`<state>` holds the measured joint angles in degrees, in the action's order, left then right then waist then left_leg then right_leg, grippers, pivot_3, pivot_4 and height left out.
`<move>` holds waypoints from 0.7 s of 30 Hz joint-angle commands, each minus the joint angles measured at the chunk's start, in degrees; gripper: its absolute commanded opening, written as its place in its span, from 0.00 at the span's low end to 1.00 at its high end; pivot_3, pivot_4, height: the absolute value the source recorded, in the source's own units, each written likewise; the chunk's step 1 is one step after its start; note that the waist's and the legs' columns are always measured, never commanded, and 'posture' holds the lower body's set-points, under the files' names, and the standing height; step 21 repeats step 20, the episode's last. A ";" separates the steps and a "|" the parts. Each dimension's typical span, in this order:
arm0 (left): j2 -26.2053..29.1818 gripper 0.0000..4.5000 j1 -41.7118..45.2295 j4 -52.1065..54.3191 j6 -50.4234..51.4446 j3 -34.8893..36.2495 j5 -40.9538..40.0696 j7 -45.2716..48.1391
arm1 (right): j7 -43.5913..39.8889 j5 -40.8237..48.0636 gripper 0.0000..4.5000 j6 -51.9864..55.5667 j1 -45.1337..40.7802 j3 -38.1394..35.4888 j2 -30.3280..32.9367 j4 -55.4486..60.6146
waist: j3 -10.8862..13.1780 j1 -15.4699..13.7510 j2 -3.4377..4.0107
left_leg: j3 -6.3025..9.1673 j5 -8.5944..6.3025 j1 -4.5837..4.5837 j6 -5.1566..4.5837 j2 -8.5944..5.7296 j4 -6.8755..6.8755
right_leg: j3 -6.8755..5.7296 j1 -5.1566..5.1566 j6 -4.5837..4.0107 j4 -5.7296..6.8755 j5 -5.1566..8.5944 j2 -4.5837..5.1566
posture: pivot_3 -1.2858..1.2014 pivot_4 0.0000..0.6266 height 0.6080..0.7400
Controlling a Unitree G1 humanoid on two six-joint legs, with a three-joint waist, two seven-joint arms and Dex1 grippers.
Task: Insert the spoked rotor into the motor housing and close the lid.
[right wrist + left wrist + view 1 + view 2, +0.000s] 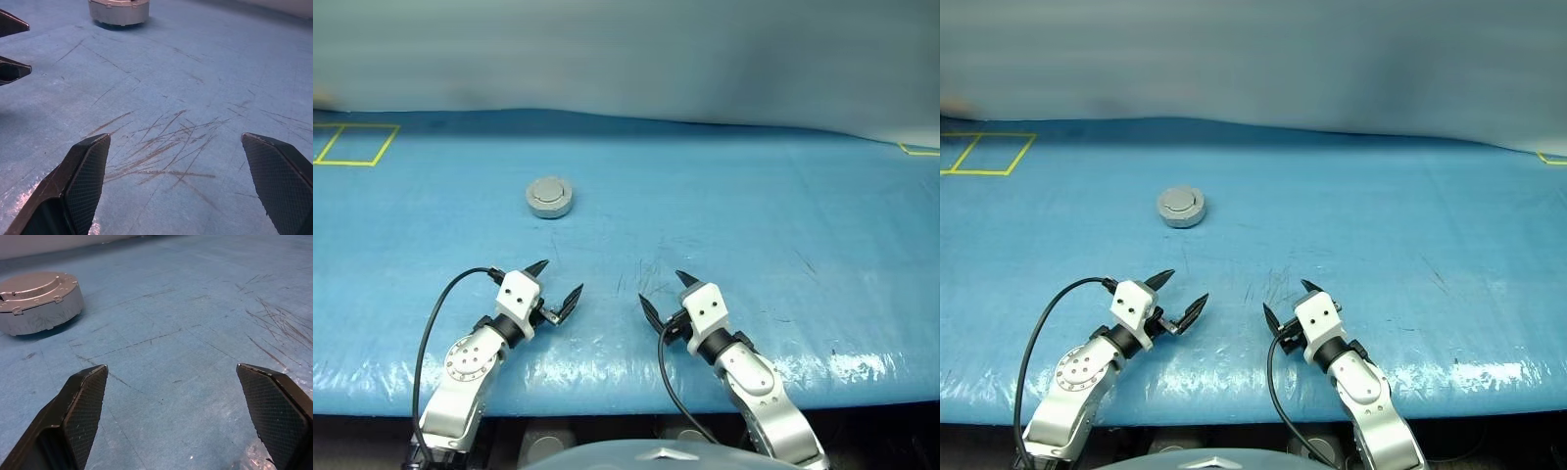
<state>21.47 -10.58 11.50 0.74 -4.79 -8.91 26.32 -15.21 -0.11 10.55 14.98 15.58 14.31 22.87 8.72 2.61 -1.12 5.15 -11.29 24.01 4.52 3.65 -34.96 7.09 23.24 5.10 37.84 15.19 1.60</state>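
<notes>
The motor housing (550, 203) is a plain grey round puck on the blue table, left of centre and well beyond both grippers; the left wrist view shows it as the motor housing (46, 316). The lid (32, 286) lies flat and shut on top of it. The spoked rotor is hidden. My left gripper (563, 275) is open near the table's front edge, pointing to the right of the puck with nothing between its fingers (85, 401). To its right, my right gripper (660, 285) is also open and empty, over a patch of scratches (166, 147).
The blue table cover (754, 215) runs wide to both sides. Yellow tape outlines mark the far left (352, 145) and far right (920, 150). A grey wall (626, 59) stands behind the table. The shiny front edge (862, 367) lies close under the arms.
</notes>
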 commanded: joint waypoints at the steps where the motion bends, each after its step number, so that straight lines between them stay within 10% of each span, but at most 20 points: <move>1: -0.28 1.00 0.35 0.76 -0.71 0.38 0.44 0.18 | -0.57 0.44 1.00 -0.34 -0.18 -0.52 -0.12 2.33 | 0.00 0.00 0.00 | 0.00 0.00 0.00 0.00 0.00 0.00 | 0.00 -0.01 0.00 0.00 0.00 0.00 | 0.52 0.24 1.00; 21: -0.60 1.00 0.77 1.02 -0.16 0.31 1.30 -0.08 | -1.35 0.38 1.00 -0.58 -0.47 -0.28 -0.69 2.16 | 0.00 -0.01 0.00 | 0.00 0.00 -0.21 0.00 0.00 -0.05 | -0.01 -0.26 0.01 0.01 0.00 0.00 | 0.52 0.24 1.00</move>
